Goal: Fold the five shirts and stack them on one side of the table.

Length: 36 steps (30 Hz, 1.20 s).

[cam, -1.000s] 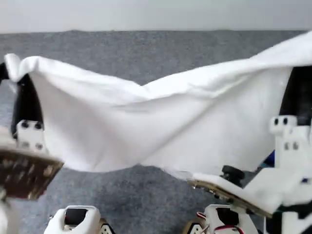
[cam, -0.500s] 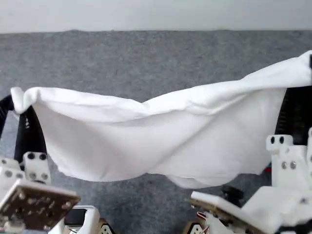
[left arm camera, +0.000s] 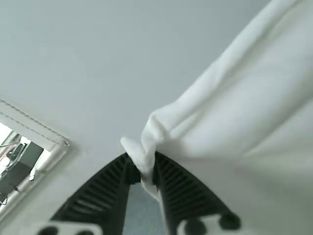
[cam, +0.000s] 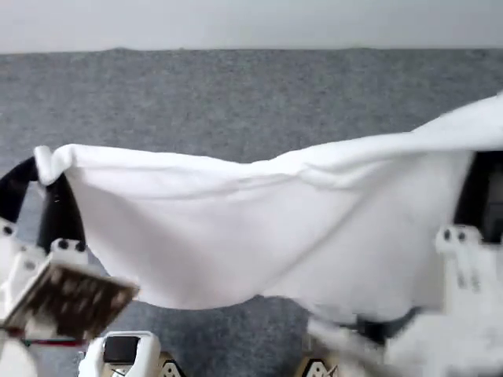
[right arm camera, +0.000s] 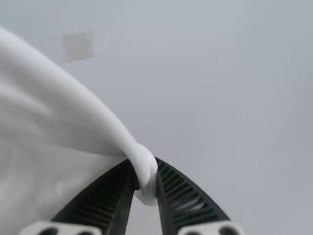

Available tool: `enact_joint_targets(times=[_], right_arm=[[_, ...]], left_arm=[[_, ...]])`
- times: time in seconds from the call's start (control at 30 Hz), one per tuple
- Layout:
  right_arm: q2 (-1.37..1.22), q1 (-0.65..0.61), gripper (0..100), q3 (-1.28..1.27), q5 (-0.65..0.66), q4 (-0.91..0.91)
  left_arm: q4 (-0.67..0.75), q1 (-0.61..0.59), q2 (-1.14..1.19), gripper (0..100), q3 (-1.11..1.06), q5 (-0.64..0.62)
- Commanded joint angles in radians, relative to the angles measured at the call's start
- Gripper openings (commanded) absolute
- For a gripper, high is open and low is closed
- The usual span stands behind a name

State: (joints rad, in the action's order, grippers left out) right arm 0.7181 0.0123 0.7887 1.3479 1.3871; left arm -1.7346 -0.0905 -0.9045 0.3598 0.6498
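Observation:
A white shirt hangs stretched in the air between my two arms, above the grey table. My left gripper is shut on one bunched corner of the shirt, seen at the left end of the cloth in the high view. My right gripper is shut on the opposite corner of the shirt, at the right edge of the high view. The shirt's lower edge sags free near the arm bases.
The grey table surface beyond the shirt lies bare up to a pale wall. Both arm bases stand at the near edge, the right one partly behind my right arm. A window frame shows in the left wrist view.
The shirt was lowered, then pulled tauter; its top edge is straighter now. The left-hand corner has shifted slightly right and dropped a little.

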Motion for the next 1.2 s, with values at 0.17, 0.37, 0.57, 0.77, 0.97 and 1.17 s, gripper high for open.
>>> enact_joint_targets(times=[0.17,0.37,0.57,0.77,0.97,1.17], right_arm=[[0.001,-0.042,1.2,-0.483,0.006,-0.09],[-0.004,-0.053,1.2,-0.918,-0.028,-0.526],[-0.007,-0.068,1.2,-1.275,-0.028,-0.984],[-0.143,-0.087,1.2,-1.352,-0.031,-1.279],[-0.321,-0.09,1.2,-1.35,0.002,-1.586],[-0.43,-0.084,1.2,-1.309,0.041,-1.716]], left_arm=[[0.127,-0.005,0.006,1,-0.427,0.009],[0.542,-0.057,0.021,1,-0.788,0.008],[0.819,-0.058,0.183,1,-0.903,0.008],[0.956,-0.058,0.411,1,-0.792,0.006],[1.054,-0.055,0.586,1,-0.639,0.005],[1.066,-0.051,0.736,1,-0.469,0.008]])
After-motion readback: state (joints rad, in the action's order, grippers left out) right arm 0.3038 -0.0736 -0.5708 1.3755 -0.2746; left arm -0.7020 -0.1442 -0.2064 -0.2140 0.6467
